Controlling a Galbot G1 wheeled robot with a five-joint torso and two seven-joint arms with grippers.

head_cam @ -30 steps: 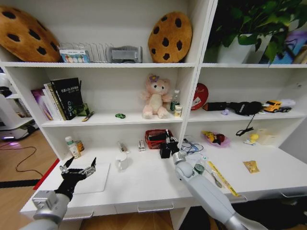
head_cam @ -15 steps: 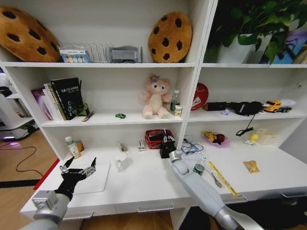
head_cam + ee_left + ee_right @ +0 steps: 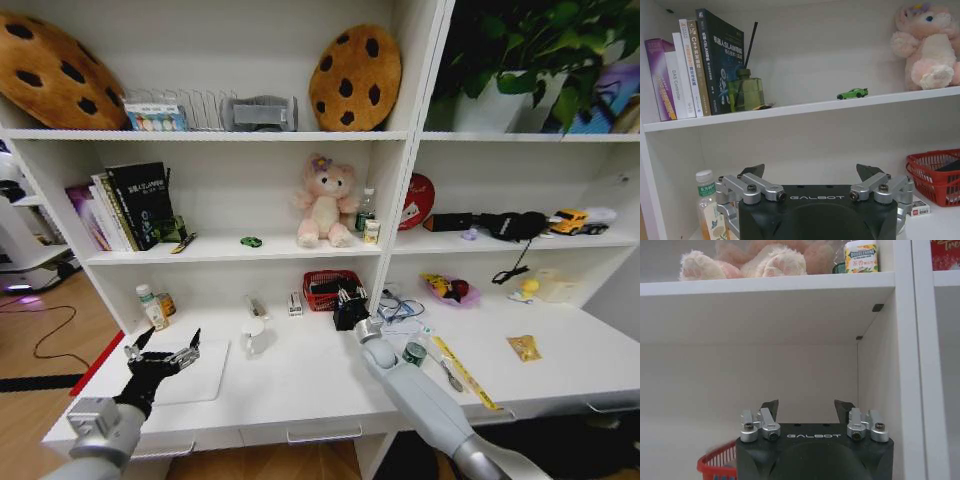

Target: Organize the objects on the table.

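Here the right gripper (image 3: 349, 308) hung over the far middle of the worktop (image 3: 300, 375), just beside the red basket (image 3: 330, 289), its arm reaching in from the near right. In the right wrist view its fingers (image 3: 771, 410) stood spread with nothing between them, pointing at the back wall under the shelf, with the basket's rim low beside them.

The left gripper (image 3: 163, 355) hovered above the near left of the worktop, over a flat white pad (image 3: 195, 375). Its fingers (image 3: 752, 171) were spread wide and held nothing.

On the middle shelf (image 3: 230, 250) a green toy car (image 3: 852, 93) sat between the books (image 3: 125, 205) on the left and the pink bear (image 3: 325, 200) on the right, well apart from both grippers. A green bottle with a reed (image 3: 746, 90) stood just beside the books.

A white-capped bottle (image 3: 150, 305) stood at the far left of the worktop, by the shelf's side wall. A small jar (image 3: 415, 352) rested on the worktop right of the right arm, near a yellow ruler (image 3: 462, 372). A little box (image 3: 295, 303) lay just left of the basket, and a white cup (image 3: 253, 335) stood between the two grippers.
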